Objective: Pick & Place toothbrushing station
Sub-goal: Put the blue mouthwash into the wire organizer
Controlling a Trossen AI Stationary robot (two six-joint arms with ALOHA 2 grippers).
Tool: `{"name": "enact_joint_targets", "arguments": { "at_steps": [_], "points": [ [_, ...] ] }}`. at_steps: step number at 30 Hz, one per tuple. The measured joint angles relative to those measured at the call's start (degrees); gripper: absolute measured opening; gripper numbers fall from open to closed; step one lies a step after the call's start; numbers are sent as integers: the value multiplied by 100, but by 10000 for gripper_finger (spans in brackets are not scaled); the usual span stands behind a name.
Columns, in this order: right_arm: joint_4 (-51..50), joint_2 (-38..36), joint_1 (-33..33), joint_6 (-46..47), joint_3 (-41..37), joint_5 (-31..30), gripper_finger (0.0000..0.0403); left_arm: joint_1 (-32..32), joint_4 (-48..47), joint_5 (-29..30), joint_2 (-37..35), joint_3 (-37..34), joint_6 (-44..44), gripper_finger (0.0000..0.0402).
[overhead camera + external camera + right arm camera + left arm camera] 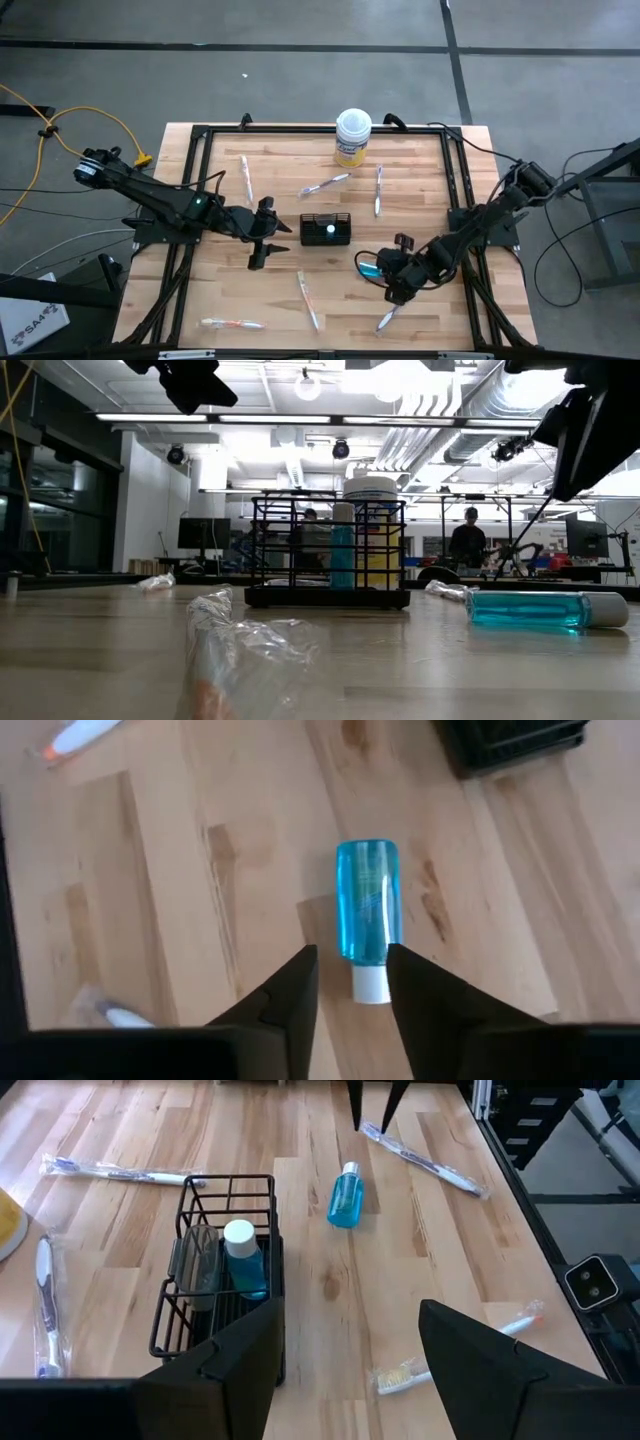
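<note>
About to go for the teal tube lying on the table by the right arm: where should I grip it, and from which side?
Grip the teal tube across its blue body, coming straight down from above. It lies flat on the table, long sides clear, white cap toward the right end effector, whose open fingers are still above the cap end. The cap is narrower, a poorer hold.

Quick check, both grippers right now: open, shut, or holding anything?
Left gripper: open, empty, near the black wire holder.
Right gripper: open, holding nothing, above the teal tube lying on the table.
</note>
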State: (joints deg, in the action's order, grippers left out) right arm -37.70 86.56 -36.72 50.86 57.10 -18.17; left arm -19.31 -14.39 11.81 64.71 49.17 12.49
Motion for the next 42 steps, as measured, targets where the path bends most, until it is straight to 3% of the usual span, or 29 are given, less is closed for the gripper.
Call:
{"name": "enact_joint_targets", "arguments": {
  "at_steps": [10, 28, 42],
  "points": [
    [350, 4, -247, 688, -578, -273, 164, 0, 157, -4, 0, 4, 219, 224],
    [1555, 7, -246, 762, -1474, -264, 158, 0, 221, -31, 309, 5, 258, 224],
    [1815, 7, -267, 762, -1604, -270, 158, 0, 305, -28, 497, 4, 256, 224]
  ]
}}
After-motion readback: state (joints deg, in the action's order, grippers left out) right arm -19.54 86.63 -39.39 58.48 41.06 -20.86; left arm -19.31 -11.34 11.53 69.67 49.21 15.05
